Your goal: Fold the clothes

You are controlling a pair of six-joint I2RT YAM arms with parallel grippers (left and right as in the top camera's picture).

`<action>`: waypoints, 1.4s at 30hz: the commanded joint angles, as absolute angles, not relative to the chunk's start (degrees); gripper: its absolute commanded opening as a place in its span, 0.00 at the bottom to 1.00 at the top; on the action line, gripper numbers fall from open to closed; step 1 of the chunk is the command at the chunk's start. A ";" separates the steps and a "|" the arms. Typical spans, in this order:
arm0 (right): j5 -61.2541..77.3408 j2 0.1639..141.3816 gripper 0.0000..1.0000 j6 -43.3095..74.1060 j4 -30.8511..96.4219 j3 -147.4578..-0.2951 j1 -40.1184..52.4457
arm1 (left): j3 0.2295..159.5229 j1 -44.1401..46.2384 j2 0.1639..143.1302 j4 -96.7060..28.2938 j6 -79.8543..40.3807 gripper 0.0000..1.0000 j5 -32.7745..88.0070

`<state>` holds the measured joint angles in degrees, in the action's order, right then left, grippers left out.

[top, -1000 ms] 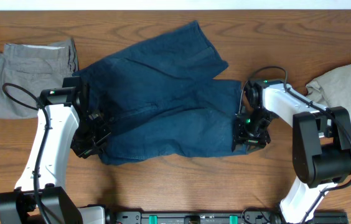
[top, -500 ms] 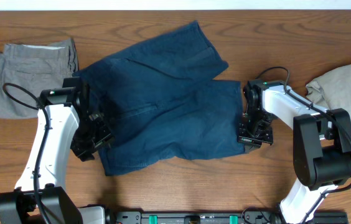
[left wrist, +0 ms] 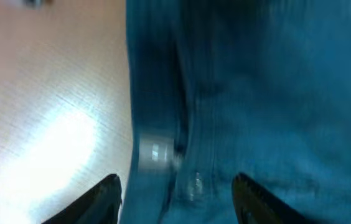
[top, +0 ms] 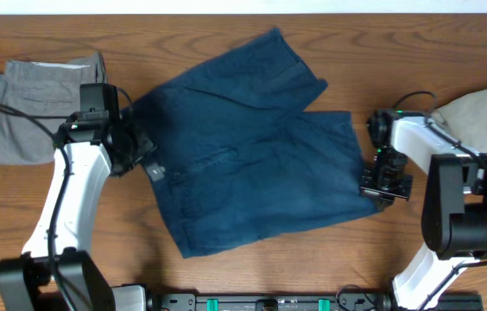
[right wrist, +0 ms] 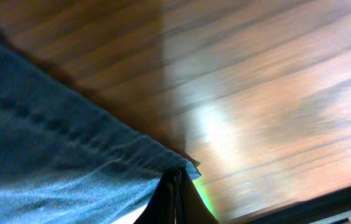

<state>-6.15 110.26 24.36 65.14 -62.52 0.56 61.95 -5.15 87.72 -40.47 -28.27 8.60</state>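
The clothes (top: 252, 164), dark navy shorts with two wide legs, lie spread across the middle of the table. My left gripper (top: 138, 151) hovers at the waist's left edge. In the left wrist view it (left wrist: 178, 202) stands open over the waistband (left wrist: 163, 124), with a pale label just ahead of it. My right gripper (top: 375, 186) is at the right leg's hem. The right wrist view shows it (right wrist: 175, 199) shut, pinching the hem corner (right wrist: 163, 163) of the clothes just above the wood.
Folded light grey shorts (top: 41, 108) lie at the far left, behind my left arm. A pale beige garment (top: 485, 121) lies at the right edge, close to my right arm. Bare wooden table (top: 252, 276) shows in front of the clothes.
My left gripper opened, let go of the waist and moved toward the far side of the table. My right gripper shut on the hem and pulled right. The clothes slid right and spread flatter.
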 commanded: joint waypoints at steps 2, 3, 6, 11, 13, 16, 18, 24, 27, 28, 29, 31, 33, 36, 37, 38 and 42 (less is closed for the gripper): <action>-10.26 112.07 0.01 23.51 64.77 -61.71 -1.15 | 61.93 -5.28 94.06 -36.07 -27.99 0.59 12.12; -10.13 112.05 0.02 23.51 64.75 -61.71 -1.15 | 61.93 -5.23 95.33 -34.83 -27.83 0.59 14.70; -10.09 112.05 0.04 23.51 64.75 -61.71 -1.13 | 61.93 -4.99 99.00 -32.49 -28.16 0.59 19.31; -10.07 112.05 0.07 23.53 64.75 -61.71 -1.13 | 61.93 -4.54 104.12 -32.40 -31.59 0.59 19.29; -10.07 111.96 0.08 23.53 64.71 -61.82 -1.13 | 61.93 -4.54 105.41 -31.81 -32.14 0.58 20.10; -10.02 111.42 0.10 23.53 64.73 -62.37 -1.13 | 61.93 -4.54 106.48 -28.23 -31.05 0.51 25.41; -9.61 110.48 0.13 23.53 64.73 -63.09 -1.13 | 61.93 -4.47 106.52 -24.93 -29.93 0.40 29.39; -8.34 105.82 0.33 22.81 65.14 -69.19 -1.19 | 62.04 -4.43 106.50 -20.05 -28.14 0.15 37.58; -4.21 104.81 0.35 17.26 62.30 -73.67 -1.17 | 62.04 -4.43 106.50 -20.95 -26.33 0.15 37.56; -2.22 104.79 0.38 15.09 61.08 -74.85 -1.17 | 62.04 -4.40 106.50 -21.12 -25.82 0.15 37.56; -0.12 104.79 0.40 13.19 59.40 -75.85 -1.13 | 62.04 -4.38 106.50 -21.15 -25.41 0.15 37.56; 2.90 104.79 0.41 11.86 54.85 -76.42 -1.10 | 62.04 -4.03 106.50 -20.99 -25.26 0.15 37.52; 4.95 104.97 0.41 11.90 49.82 -76.38 -1.10 | 62.04 -3.22 106.50 -20.69 -24.75 0.15 37.47; 8.14 105.49 0.42 11.88 41.15 -76.29 -0.95 | 62.04 -0.84 106.50 -20.56 -22.74 0.15 34.50; 8.84 105.73 0.44 11.88 38.87 -76.29 -0.75 | 62.04 -0.05 106.50 -20.73 -22.70 0.15 32.64; 9.76 106.15 0.47 11.90 36.29 -76.29 -0.43 | 62.04 0.84 106.50 -21.04 -22.72 0.16 30.30; 10.79 108.38 0.59 11.90 29.69 -76.29 0.97 | 62.04 3.11 106.50 -21.58 -22.74 0.15 25.06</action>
